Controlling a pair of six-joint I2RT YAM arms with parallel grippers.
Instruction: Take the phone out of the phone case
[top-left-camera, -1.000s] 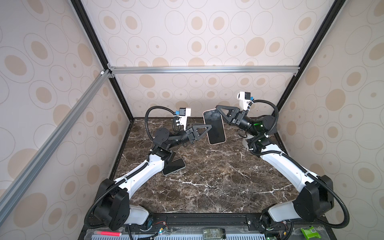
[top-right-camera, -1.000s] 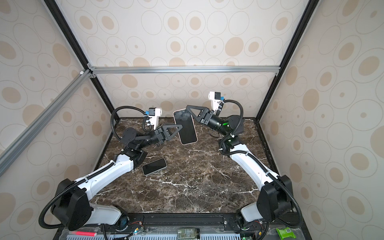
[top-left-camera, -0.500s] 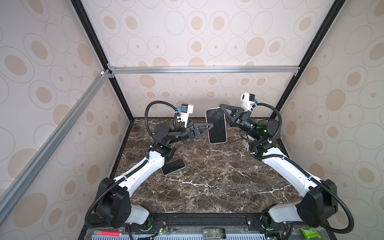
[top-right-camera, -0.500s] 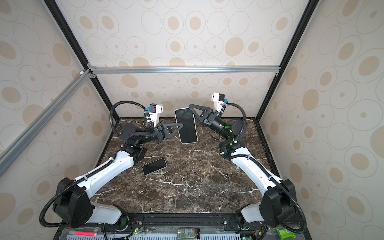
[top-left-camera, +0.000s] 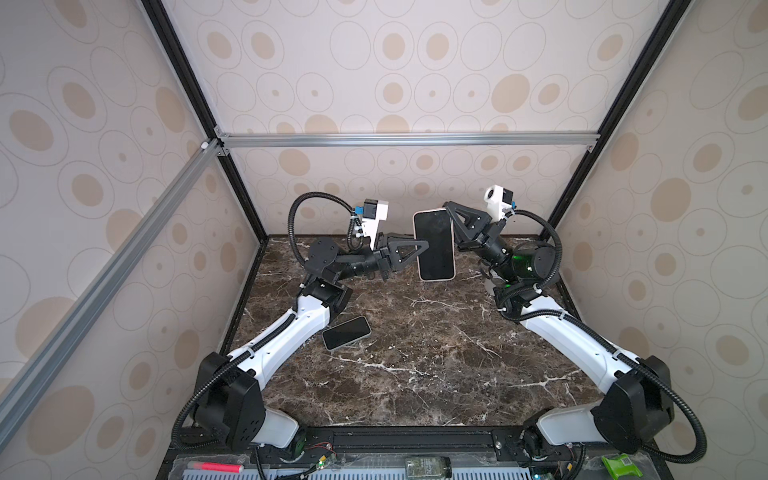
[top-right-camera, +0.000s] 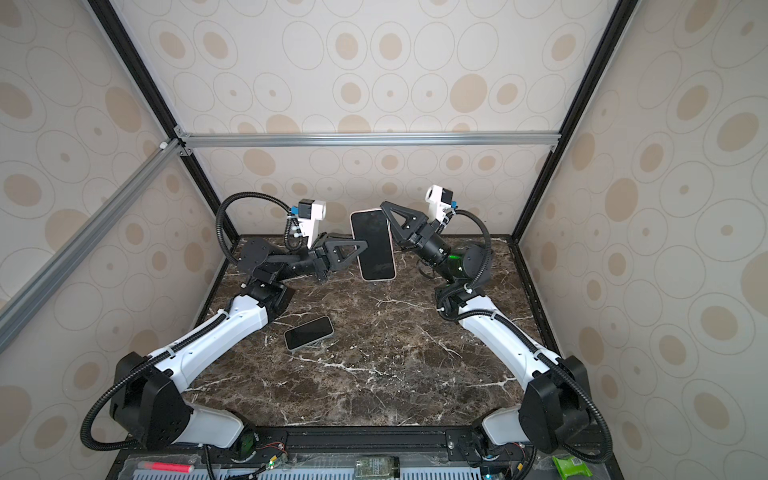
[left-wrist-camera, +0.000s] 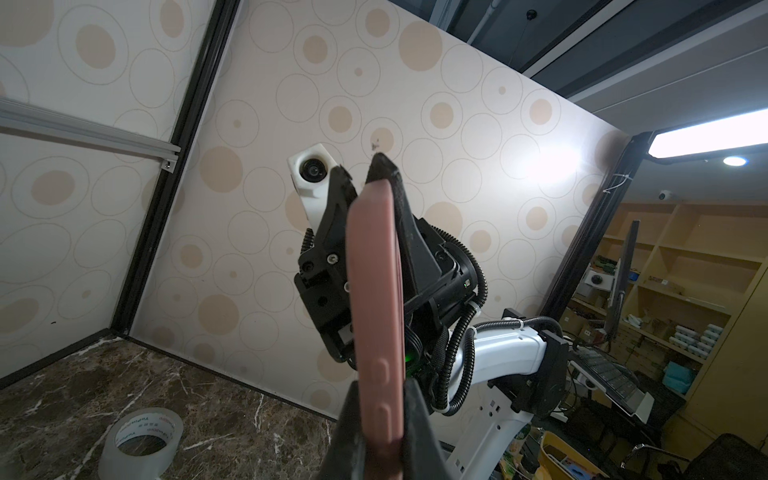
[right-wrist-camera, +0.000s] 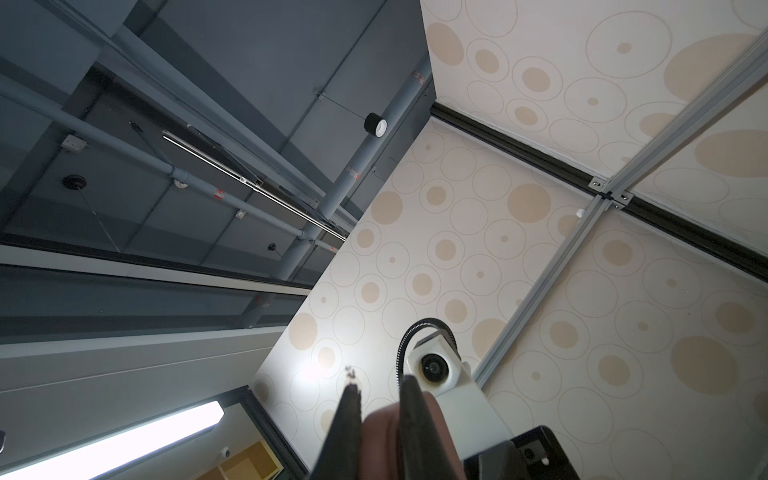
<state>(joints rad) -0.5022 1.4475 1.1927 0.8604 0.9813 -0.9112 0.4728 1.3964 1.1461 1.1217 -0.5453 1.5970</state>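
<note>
Pink phone case (left-wrist-camera: 376, 311) | hanging aloft over far-middle desk (top-left-camera: 415, 353), long axis running near-to-far, tilted up | left claw (top-left-camera: 424, 242) clenching left edge midway | right claw (top-left-camera: 452, 216) clenching right edge farther along | phone (top-left-camera: 434, 249) seemingly sitting inside | arms reaching equally near

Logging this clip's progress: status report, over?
Left end effector and right end effector shut on opposite edges of cased phone, held aloft. Phone not out yet. Nothing blocking; second phone flat on table.

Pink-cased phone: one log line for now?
cased phone: midair | left pincer: gripping | right pincer: gripping | other phone: on table
</note>
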